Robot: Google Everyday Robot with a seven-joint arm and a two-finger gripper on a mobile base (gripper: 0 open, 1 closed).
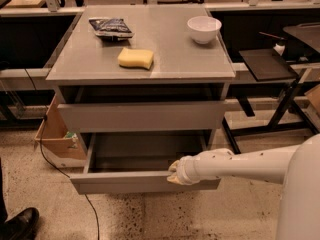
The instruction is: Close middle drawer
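Note:
The middle drawer (pixel 125 182) is a wide, shallow grey box with a plain flat front. It stands pulled out from the grey cabinet and its inside (pixel 145 151) is empty. My gripper (pixel 173 176), at the end of the white arm (pixel 240 165) coming in from the right, rests against the top edge of the drawer front, right of its middle. The drawer above (pixel 140 116) has its grey front nearly flush, with a dark gap over it.
On the cabinet top (pixel 170 64) lie a yellow sponge (pixel 135 58), a dark snack bag (pixel 110 27) and a white bowl (pixel 204 29). A cardboard box (pixel 56 134) and a cable (pixel 49 159) are at the left. A black shoe (pixel 20 224) is bottom left. A black stand (pixel 267 64) is at the right.

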